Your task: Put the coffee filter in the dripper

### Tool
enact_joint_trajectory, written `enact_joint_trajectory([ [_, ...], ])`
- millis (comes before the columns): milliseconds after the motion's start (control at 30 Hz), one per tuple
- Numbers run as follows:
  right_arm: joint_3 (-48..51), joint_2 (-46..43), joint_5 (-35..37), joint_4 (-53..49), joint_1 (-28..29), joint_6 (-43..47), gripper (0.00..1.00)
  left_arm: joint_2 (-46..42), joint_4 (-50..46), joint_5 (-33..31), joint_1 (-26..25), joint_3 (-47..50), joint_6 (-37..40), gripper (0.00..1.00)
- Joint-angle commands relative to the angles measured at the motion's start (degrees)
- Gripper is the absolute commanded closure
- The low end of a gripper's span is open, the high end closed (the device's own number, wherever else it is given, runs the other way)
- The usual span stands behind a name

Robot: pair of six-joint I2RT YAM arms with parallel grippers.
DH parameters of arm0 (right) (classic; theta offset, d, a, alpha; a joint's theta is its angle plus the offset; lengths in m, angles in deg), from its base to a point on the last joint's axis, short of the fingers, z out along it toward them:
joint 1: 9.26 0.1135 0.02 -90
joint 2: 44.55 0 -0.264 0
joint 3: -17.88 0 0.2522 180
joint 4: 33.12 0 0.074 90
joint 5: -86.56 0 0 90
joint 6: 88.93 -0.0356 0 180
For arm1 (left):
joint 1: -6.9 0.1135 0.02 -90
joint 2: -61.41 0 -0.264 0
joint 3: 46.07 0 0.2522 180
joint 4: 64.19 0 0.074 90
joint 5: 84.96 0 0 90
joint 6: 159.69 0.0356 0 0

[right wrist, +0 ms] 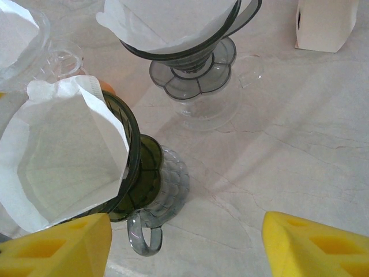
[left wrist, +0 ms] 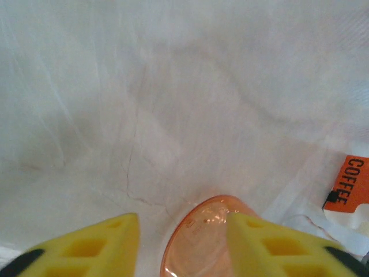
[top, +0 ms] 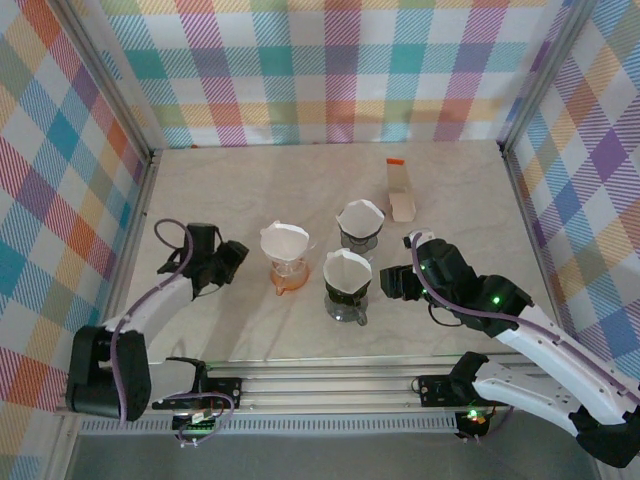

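Note:
Three drippers stand mid-table, each with a white paper filter in it. The orange dripper (top: 287, 270) holds a filter (top: 284, 241). My left gripper (top: 236, 258) is just left of it and stands open. Its yellow fingers (left wrist: 86, 248) are still clear of the orange rim (left wrist: 199, 245). The near dark dripper (top: 347, 295) (right wrist: 138, 173) holds a filter (right wrist: 63, 167). My right gripper (top: 392, 282) (right wrist: 184, 254) is open just right of it, with nothing between the fingers. The far dark dripper (top: 360, 228) (right wrist: 196, 52) also holds a filter (right wrist: 173, 17).
A filter box (top: 402, 190) (right wrist: 326, 23) with an orange "COFFEE" label (left wrist: 353, 182) stands at the back right. Checked walls close in the marble table (top: 470, 230) on three sides. The near dripper's handle (right wrist: 144, 234) points toward the front.

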Motion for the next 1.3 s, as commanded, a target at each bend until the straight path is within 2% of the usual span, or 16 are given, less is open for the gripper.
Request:
enact_joint_trajectory([
  [0,0.7,-1.1,1.0,2.0,0.4,-0.5,0.3,-4.2,-10.9,-9.5,0.4,-6.5,7.8,0.39],
  [133,1.3,-1.6,0.6,3.1,0.4,-0.4,0.29,-1.9,-19.8,-19.0,0.3,-17.5,15.5,0.2],
  [233,1.8,-1.7,0.4,4.1,0.4,-0.2,0.27,2.3,-23.3,-25.3,0.4,-24.3,18.4,0.07],
  [300,1.9,-1.7,0.5,4.6,0.4,-0.1,0.01,4.7,-22.2,-26.6,0.3,-26.4,21.4,0.06],
  [400,2.4,-2.0,0.5,5.4,0.5,0.0,0.01,7.0,-16.4,-25.4,0.3,-26.2,27.8,0.05],
  [533,3.4,-2.8,1.9,5.7,0.4,0.2,0.01,8.9,-8.7,-32.6,0.3,-22.5,30.5,0.01],
  [667,3.6,-3.1,2.4,4.7,0.4,0.8,0.01,10.0,5.1,-36.6,0.2,-14.6,38.6,0.0],
  [800,3.9,-3.6,3.7,4.5,0.3,0.8,0.01,13.5,10.9,-40.1,0.2,-10.3,44.7,0.0],
  [967,4.5,-4.5,4.7,5.7,0.3,1.7,0.01,15.1,28.4,-39.1,0.1,-0.2,51.1,0.0],
  [1100,5.2,-5.5,5.8,6.4,0.4,2.7,0.01,17.3,36.1,-36.0,0.2,2.5,50.4,0.0],
  [1200,6.0,-6.3,6.4,7.2,0.3,3.3,0.01,19.6,39.8,-37.8,0.1,3.2,50.6,0.0],
  [1267,6.4,-6.5,6.8,7.4,0.3,3.7,0.01,20.5,41.5,-36.6,0.1,3.5,51.4,0.0],
])
